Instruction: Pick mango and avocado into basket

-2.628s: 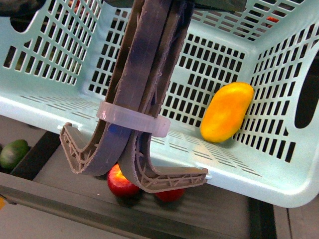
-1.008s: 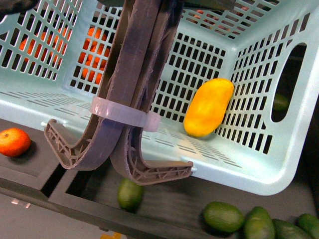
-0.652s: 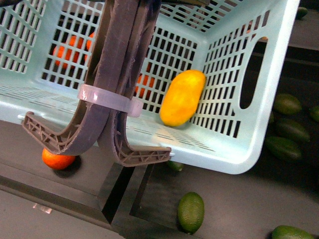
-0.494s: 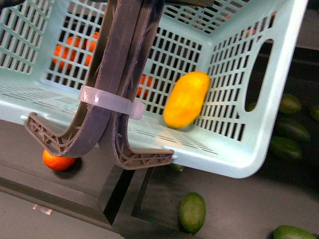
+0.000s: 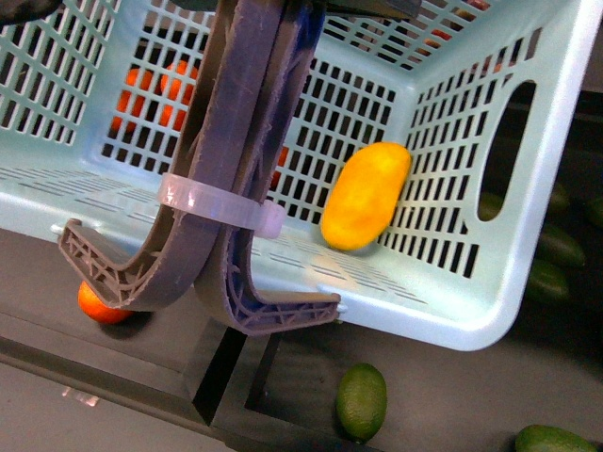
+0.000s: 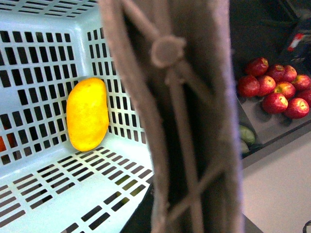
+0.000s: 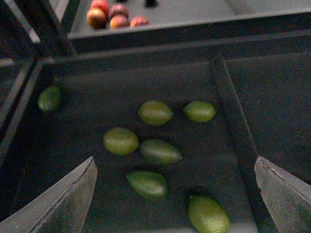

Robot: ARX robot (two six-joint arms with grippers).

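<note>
Mango is inside the basket, in the corner where the near side wall meets the end wall with the oval cut-out. Its long axis is tilted in the front view, lower left to upper right. It lies along its length on the basket's lattice floor. In the left wrist view it lies on the same floor, its long axis running nearly up and down the picture.

The basket sits tilted across the front view. Its twin handles are close to the lens, bound by a white tie.

Left tool: the handles fill its wrist view and no fingers show, so I cannot tell its state.

Right tool: fingers spread wide, nothing between them. It hangs over a dark tray with loose avocados scattered below, none touching the fingers.

In the front view another avocado lies in the tray under the basket's near rim. One orange shows beneath the near-left edge, and more oranges show through the basket's lattice floor. Red apples are grouped in a compartment beside the basket in the left wrist view.
</note>
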